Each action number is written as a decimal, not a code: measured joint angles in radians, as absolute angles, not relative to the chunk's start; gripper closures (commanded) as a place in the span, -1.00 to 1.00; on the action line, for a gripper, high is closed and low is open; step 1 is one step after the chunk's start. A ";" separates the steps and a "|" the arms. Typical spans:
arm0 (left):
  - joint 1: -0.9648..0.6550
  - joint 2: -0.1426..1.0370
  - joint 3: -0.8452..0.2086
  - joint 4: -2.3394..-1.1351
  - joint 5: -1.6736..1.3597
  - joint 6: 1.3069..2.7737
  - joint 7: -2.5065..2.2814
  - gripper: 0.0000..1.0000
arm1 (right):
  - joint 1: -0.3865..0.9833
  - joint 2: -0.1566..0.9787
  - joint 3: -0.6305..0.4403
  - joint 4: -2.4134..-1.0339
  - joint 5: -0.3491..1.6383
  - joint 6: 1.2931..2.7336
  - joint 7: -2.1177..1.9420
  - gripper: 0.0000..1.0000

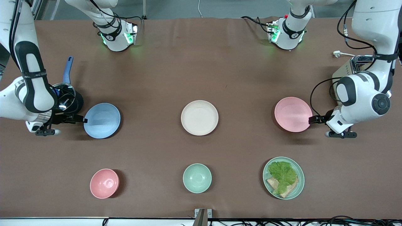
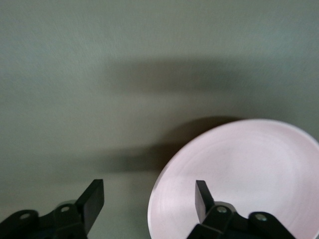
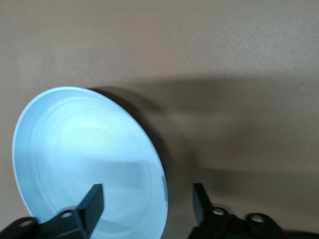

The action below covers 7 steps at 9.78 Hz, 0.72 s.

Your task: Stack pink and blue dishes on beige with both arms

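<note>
The light blue plate (image 1: 102, 120) lies toward the right arm's end of the table. The cream-beige plate (image 1: 199, 117) sits in the middle, and the pale pink plate (image 1: 293, 114) lies toward the left arm's end. My right gripper (image 1: 84, 119) is at the blue plate's outer rim. In the right wrist view it (image 3: 147, 199) is open, with one finger over the blue plate (image 3: 84, 154) and the other outside the rim. My left gripper (image 1: 311, 119) is at the pink plate's outer rim. It (image 2: 148, 199) is open too, straddling the edge of the pink plate (image 2: 239, 169).
Nearer the front camera stand a small pink bowl (image 1: 104, 183), a mint-green bowl (image 1: 197, 178) and a mint plate with lettuce and bread (image 1: 283, 177). A black pot with a glass lid (image 1: 64, 95) and a blue handle (image 1: 67, 70) sits beside the right arm. A silver appliance (image 1: 353, 66) stands by the left arm.
</note>
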<state>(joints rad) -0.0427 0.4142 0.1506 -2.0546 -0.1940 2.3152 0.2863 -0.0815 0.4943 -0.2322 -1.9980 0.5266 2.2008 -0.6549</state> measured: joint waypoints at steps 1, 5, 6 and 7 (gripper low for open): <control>-0.036 0.414 0.151 -2.067 -0.222 2.315 0.313 -0.33 | -0.082 0.504 -0.232 -2.007 0.532 2.218 -0.662 -0.18; -0.032 0.461 0.151 -2.087 -0.397 2.315 0.446 0.24 | -0.082 0.511 -0.232 -2.030 0.533 2.232 -0.678 0.79; -0.028 0.470 0.151 -2.087 -0.404 2.315 0.456 0.60 | -0.082 0.513 -0.232 -2.032 0.533 2.232 -0.678 0.98; -0.025 0.473 0.151 -2.087 -0.408 2.315 0.462 0.90 | -0.082 0.516 -0.232 -2.032 0.535 2.232 -0.678 0.99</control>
